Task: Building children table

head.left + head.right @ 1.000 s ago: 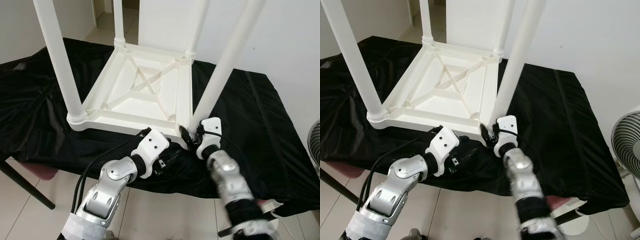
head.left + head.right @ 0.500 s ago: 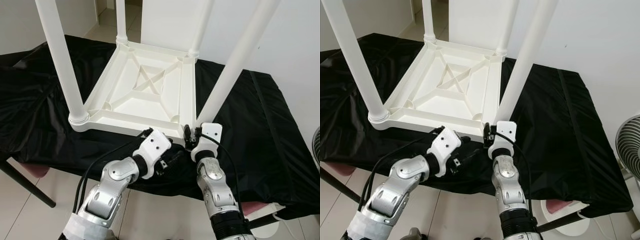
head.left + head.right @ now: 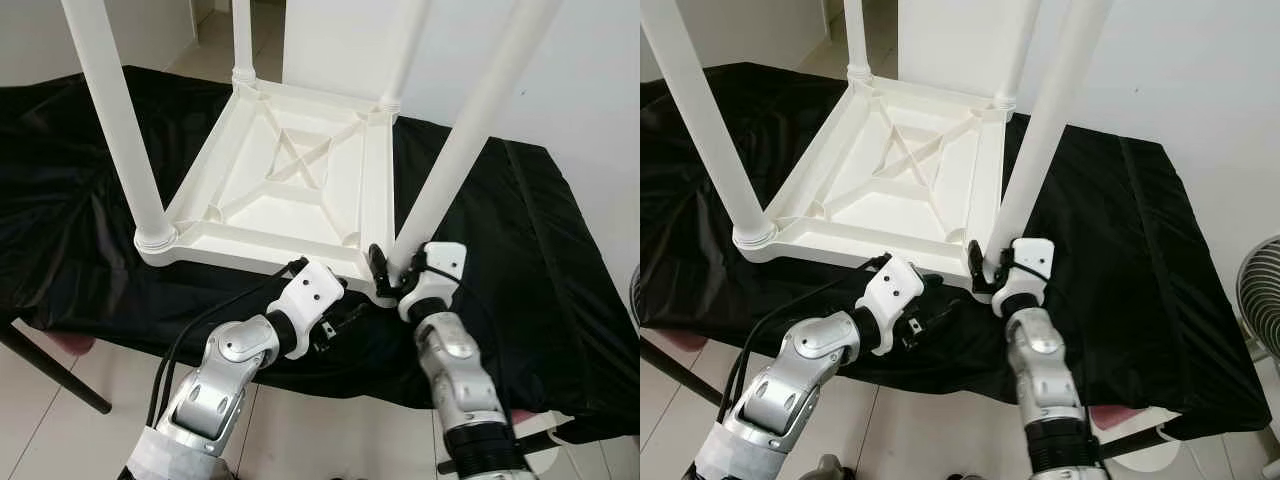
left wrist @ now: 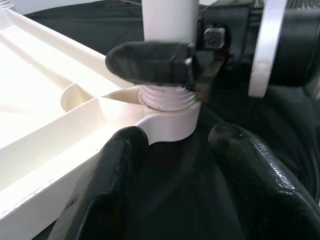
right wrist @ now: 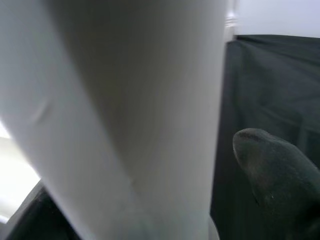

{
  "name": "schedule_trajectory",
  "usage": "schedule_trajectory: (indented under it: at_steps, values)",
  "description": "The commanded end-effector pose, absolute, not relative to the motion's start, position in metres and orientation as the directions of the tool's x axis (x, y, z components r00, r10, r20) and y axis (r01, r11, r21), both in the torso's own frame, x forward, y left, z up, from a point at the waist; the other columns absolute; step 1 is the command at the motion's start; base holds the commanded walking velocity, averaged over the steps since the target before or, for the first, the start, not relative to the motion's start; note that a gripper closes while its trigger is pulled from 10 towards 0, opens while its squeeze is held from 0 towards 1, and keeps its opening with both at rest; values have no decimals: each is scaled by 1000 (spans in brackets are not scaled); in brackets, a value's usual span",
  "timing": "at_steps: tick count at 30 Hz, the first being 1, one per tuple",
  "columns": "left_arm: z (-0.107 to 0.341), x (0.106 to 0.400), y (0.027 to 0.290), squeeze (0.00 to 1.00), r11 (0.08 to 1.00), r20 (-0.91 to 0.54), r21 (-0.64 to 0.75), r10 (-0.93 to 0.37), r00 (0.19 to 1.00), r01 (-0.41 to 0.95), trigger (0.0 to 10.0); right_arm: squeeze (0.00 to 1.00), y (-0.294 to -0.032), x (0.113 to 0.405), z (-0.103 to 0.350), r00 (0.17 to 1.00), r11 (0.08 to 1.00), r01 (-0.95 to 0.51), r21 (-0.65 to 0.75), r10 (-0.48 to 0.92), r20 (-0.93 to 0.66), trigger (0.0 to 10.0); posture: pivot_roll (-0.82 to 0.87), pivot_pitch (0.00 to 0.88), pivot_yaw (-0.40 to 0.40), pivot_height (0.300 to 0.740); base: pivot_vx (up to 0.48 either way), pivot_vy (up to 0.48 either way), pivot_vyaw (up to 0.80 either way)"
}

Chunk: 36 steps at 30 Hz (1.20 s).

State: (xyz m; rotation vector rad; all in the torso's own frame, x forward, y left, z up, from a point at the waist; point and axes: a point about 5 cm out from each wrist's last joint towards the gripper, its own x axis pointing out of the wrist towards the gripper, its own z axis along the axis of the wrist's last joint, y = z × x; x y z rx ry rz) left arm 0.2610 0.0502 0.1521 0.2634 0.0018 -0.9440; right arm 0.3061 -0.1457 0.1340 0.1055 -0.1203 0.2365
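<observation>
A white plastic children's table (image 3: 290, 180) lies upside down on a black cloth, its legs pointing up. The near right leg (image 3: 465, 140) stands in its corner socket, and its threaded base (image 4: 167, 97) shows just above the socket. My right gripper (image 3: 392, 270) is open around this leg just above the thread; one of its fingers (image 4: 150, 62) crosses the leg's front. In the right wrist view the leg (image 5: 125, 100) is very close, with one fingertip (image 5: 280, 170) beside it. My left gripper (image 3: 345, 315) is open just below that corner, over the cloth, holding nothing.
The black cloth (image 3: 520, 230) covers a work table and hangs over its front edge. A fan (image 3: 1265, 290) stands at the far right by the white wall. A dark table leg (image 3: 50, 370) slants to the tiled floor at the left.
My right forearm swung left and then back to the right while its gripper stayed at the base of the leg. The left arm has barely moved.
</observation>
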Motion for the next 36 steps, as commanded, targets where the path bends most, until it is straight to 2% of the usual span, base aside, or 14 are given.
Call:
schedule_trajectory:
  at_steps: [1, 3, 4, 5, 6, 8, 10, 16, 17, 19, 20, 36]
  values:
    - [151, 261, 49, 0, 587, -108, 229, -778, 619, 777, 10000, 1000, -152, 308, 134, 937, 938, -339, 75, 330, 112, 10000, 139, 54, -97, 740, 0, 0, 0]
    - [151, 261, 49, 0, 587, -108, 229, -778, 619, 777, 10000, 1000, -152, 308, 134, 937, 938, -339, 75, 330, 112, 10000, 139, 54, -97, 740, 0, 0, 0]
    - [152, 262, 50, 0, 585, -109, 230, -779, 618, 778, 10000, 0, -155, 309, 134, 900, 901, -432, 44, 427, 92, 10000, 139, 55, -95, 740, 0, 0, 0]
    - [152, 262, 50, 0, 585, -109, 230, -779, 618, 778, 10000, 0, -155, 309, 134, 900, 901, -432, 44, 427, 92, 10000, 139, 55, -95, 740, 0, 0, 0]
    - [152, 262, 50, 0, 584, -109, 230, -779, 617, 778, 10000, 0, -155, 309, 134, 868, 871, -491, 10, 489, 83, 10000, 139, 56, -93, 740, 0, 0, 0]
    - [152, 262, 50, 0, 584, -109, 230, -779, 617, 778, 10000, 0, -155, 309, 134, 868, 871, -491, 10, 489, 83, 10000, 139, 56, -93, 740, 0, 0, 0]
    - [152, 261, 50, 0, 581, -110, 231, -781, 615, 780, 10000, 0, -151, 311, 132, 790, 792, -610, -35, 611, 53, 10000, 146, 57, -89, 740, 0, 0, 0]
    - [152, 262, 51, 0, 584, -113, 234, -778, 618, 777, 10000, 0, -143, 319, 133, 742, 743, -667, -60, 669, 32, 10000, 160, 58, -88, 740, 0, 0, 0]
    - [153, 262, 52, 0, 589, -112, 236, -774, 623, 773, 10000, 0, -142, 324, 134, 737, 736, -672, -79, 676, 28, 4431, 166, 58, -89, 740, 0, 0, 0]
    - [153, 262, 52, 0, 589, -112, 236, -774, 623, 773, 10000, 0, -142, 324, 134, 737, 736, -672, -79, 676, 28, 4431, 166, 58, -89, 740, 0, 0, 0]
    - [153, 263, 53, 0, 591, -111, 237, -772, 625, 771, 10000, 0, -143, 326, 134, 732, 732, -676, -85, 680, 28, 0, 166, 58, -89, 740, 0, 0, 0]
    - [155, 264, 54, 0, 596, -109, 238, -768, 631, 767, 10000, 0, -160, 324, 129, 744, 743, -665, -77, 668, 15, 0, 152, 68, -75, 740, 0, 0, 0]
